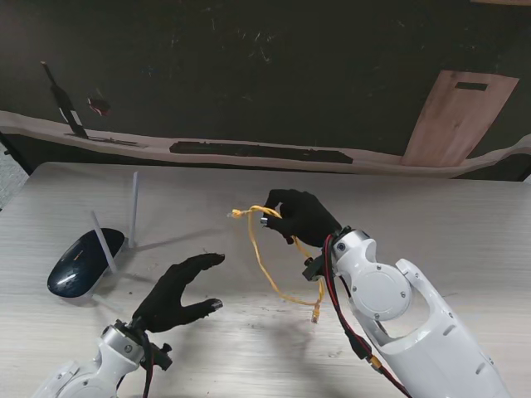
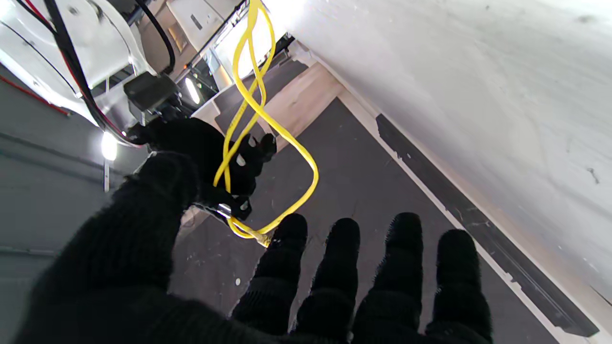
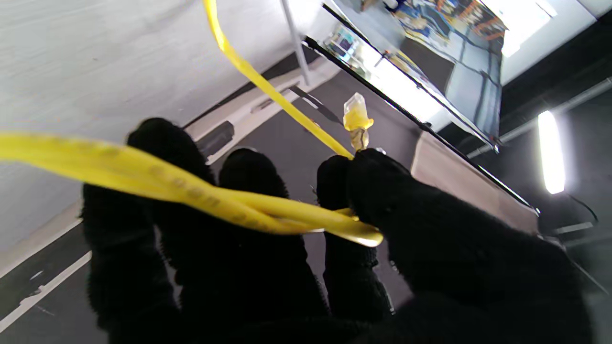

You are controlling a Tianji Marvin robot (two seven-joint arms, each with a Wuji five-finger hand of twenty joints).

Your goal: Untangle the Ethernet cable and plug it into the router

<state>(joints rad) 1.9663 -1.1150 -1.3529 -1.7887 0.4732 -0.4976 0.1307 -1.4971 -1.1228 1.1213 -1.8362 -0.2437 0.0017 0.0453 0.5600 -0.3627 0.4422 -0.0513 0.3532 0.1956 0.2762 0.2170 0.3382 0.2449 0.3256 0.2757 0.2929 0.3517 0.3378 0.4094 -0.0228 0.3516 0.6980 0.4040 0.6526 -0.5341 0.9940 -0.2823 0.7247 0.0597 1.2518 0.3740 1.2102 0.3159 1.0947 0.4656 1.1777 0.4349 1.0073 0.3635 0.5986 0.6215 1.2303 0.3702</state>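
Early going, I judge: right hand (image 1: 300, 214) pinches the twisted cable (image 1: 267, 267) aloft, left hand (image 1: 178, 292) spread empty, router (image 1: 83, 261) not yet plugged.

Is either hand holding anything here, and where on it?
The right hand pinches the yellow Ethernet cable just behind one plug; the left hand is open, holding nothing.

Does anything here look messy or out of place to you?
Only the yellow Ethernet cable: it hangs from the right hand in crossed, twisted loops, one plug dangling free. The router lies at the left with nothing plugged in that I can see. The left hand is open.
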